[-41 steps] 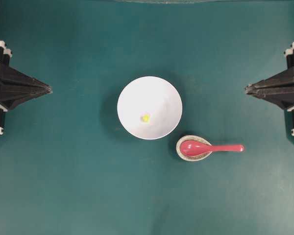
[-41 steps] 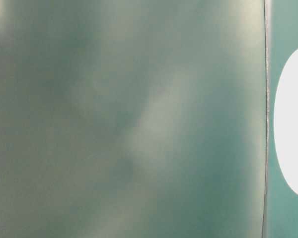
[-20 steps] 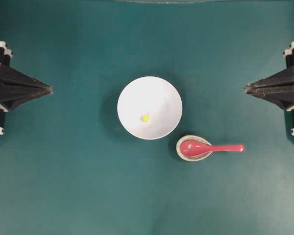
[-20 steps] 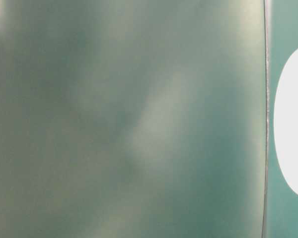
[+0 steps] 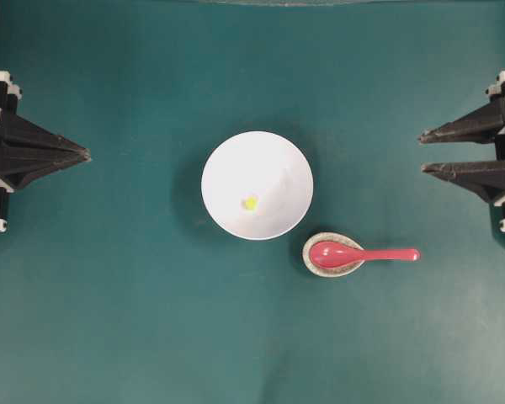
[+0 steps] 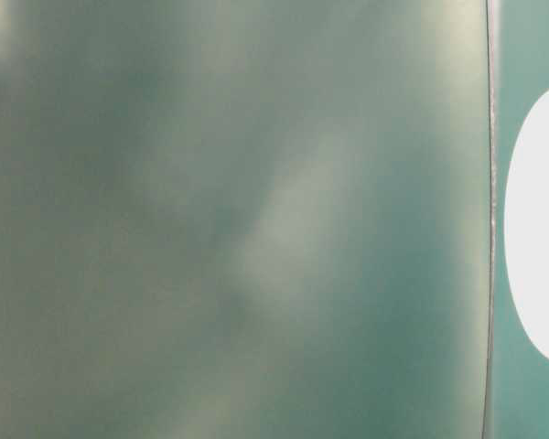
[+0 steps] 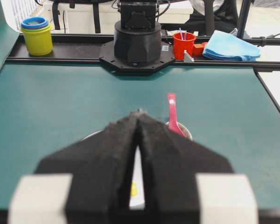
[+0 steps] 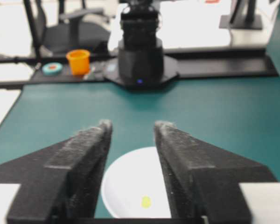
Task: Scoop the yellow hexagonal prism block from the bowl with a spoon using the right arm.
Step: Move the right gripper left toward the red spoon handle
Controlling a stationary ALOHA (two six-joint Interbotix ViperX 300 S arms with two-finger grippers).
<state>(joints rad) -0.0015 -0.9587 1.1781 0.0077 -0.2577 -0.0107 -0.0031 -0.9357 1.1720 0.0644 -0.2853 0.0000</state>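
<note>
While its fingers stand well apart, the right hand (image 5: 422, 151) holds nothing and touches nothing, poised at the bench (image 5: 135, 320) edge. Spoon (image 5: 353, 254): scoop lying in a speckled rest (image 5: 316, 265), just beside the bowl (image 5: 273, 164). Yellow hexagonal prism block (image 5: 250, 203): inside bowl. Left hand (image 5: 86, 154): fingers together, empty, far side.

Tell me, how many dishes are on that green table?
2: a white bowl mid-table holding a tiny yellow block, and a small speckled spoon rest beside it, under the red spoon. None seems hidden.
</note>
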